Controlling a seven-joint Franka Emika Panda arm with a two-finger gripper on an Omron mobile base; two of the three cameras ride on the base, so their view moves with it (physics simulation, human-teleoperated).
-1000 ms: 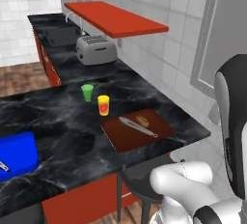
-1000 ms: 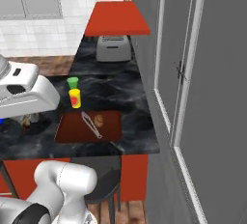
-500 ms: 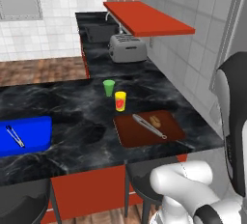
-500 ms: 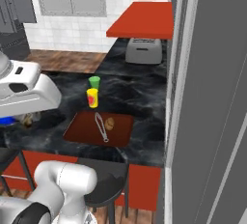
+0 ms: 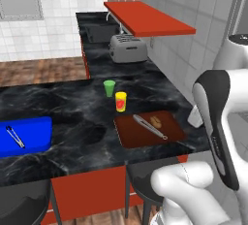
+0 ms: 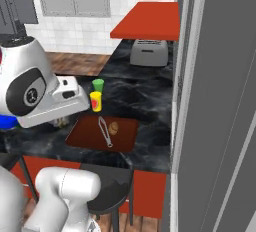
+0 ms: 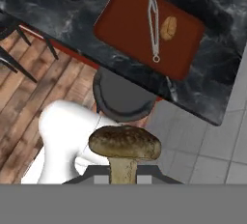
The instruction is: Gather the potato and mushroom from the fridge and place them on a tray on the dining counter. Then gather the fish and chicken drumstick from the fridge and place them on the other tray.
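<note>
The mushroom sits stem-down in the hand, whose jaws are pinched on the stem; cap up, it hangs over a stool and the floor just off the counter's near edge. The blue tray lies at the counter's left end, well apart from the hand and past the brown tray with the potato. Tongs already lie on the blue one.
</note>
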